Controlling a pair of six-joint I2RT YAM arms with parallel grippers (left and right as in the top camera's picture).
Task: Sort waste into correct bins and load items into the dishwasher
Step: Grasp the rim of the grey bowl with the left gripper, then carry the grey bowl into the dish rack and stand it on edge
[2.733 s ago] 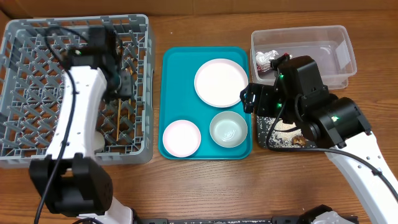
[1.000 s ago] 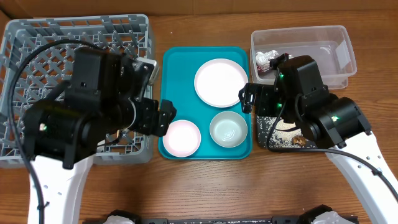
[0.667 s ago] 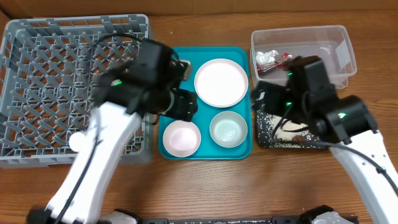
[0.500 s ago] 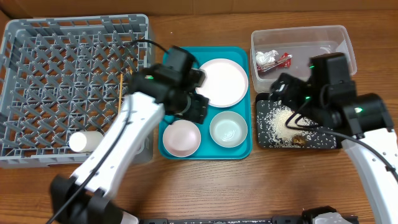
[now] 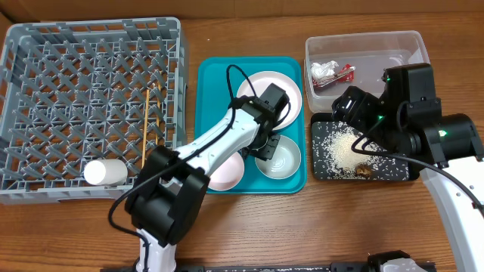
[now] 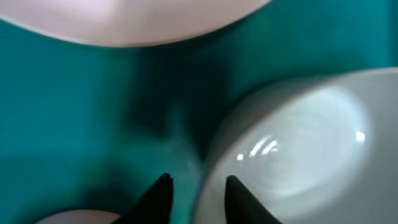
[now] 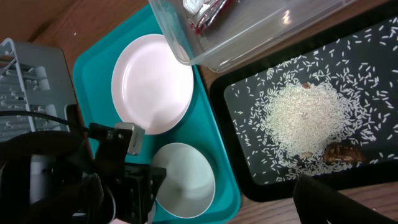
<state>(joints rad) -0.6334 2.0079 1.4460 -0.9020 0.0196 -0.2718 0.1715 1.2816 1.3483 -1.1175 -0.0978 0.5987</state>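
1. My left jaws [image 6: 196,196] are low over the teal tray [image 5: 208,113] in the middle of the worktop.
2. They sit on both sides of the rim of the white bowl with the greenish rim [image 6: 298,143]. One finger is inside the bowl and one is outside. The gap is small, but I cannot tell if the fingers press on the rim.
3. That bowl is at the front right corner of the teal tray.
4. The pale pink bowl [image 5: 227,175] is at the front left corner of the tray, partly under my left arm.
5. The round white plate [image 7: 152,84] lies at the back of the tray.
6. My right jaws [image 5: 349,106] are wide open and hold nothing. They hang over the spot where the clear tub [image 5: 416,53] meets the black tray [image 5: 321,170].
7. The clear tub is by the back right corner of the worktop. The red foil wrapper [image 5: 344,72] and the crumpled tissue [image 5: 324,73] lie in its left end.
8. The black tray is just in front of the tub. It holds a heap of rice grains [image 7: 305,115] and a small brown scrap [image 7: 342,152].
9. The grey dish rack [image 5: 23,189] fills the left side of the worktop. The chopsticks [image 5: 145,128] lie in its right part.
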